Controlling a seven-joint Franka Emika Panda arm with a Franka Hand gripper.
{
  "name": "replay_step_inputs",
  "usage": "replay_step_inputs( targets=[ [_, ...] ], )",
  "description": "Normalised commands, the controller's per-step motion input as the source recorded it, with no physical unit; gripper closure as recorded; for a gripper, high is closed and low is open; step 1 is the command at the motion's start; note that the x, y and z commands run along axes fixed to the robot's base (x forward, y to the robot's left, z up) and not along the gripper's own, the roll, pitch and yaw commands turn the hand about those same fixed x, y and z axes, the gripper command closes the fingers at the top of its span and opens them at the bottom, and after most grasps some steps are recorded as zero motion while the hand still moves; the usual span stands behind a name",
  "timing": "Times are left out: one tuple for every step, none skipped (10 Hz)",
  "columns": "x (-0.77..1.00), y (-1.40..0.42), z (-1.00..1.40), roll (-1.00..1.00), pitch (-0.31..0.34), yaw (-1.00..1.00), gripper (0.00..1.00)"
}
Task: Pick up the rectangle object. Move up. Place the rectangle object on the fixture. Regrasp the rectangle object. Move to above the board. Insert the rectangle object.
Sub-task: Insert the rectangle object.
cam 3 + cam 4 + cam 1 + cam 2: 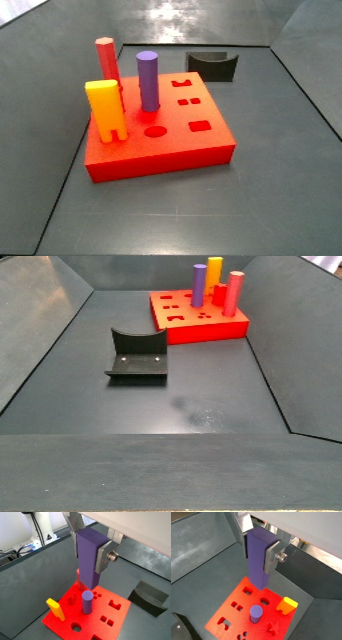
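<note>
Gripper (93, 549) hung above the board (110, 619), fingers (103, 557) clamped on the upright rectangle object (89, 557). Board held purple cylinder (87, 602), yellow-orange block (56, 608).

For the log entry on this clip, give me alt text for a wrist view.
In a wrist view, the pincer holds the rectangle object upright above the board. On the board stand a round purple cylinder and a yellow-orange block; the fixture sits on the grey floor beside it.
</note>
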Motion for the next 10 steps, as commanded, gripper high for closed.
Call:
replay_step_inputs(
  targets=[
    [0.91, -0.19, -0.62, 0.21, 0.211, 0.11, 1.0],
    [0.67, -0.21, -1.0, 0.0, -0.019, 0.06, 1.0],
    [0.77, -0.17, -1.0, -0.06, -0.026, 0.11, 1.0],
    [0.66, 0.15, -0.87, -0.3, -0.013, 0.37, 1.0],
    [0.45, 0.27, -0.83, -0.35, 0.0, 0.6, 1.0],
    [0.36, 0.23, -0.82, -0.31, -0.003, 0.68, 1.0],
    [0.32, 0.18, -0.78, -0.26, -0.03, 0.7, 1.0],
    [0.2, 0.06, -0.7, -0.16, -0.096, 0.79, 1.0],
    [0.16, 0.0, -0.66, -0.07, -0.13, 0.77, 1.0],
    [0.11, -0.21, -0.78, 0.04, -0.1, 0.67, 1.0]
  ],
)
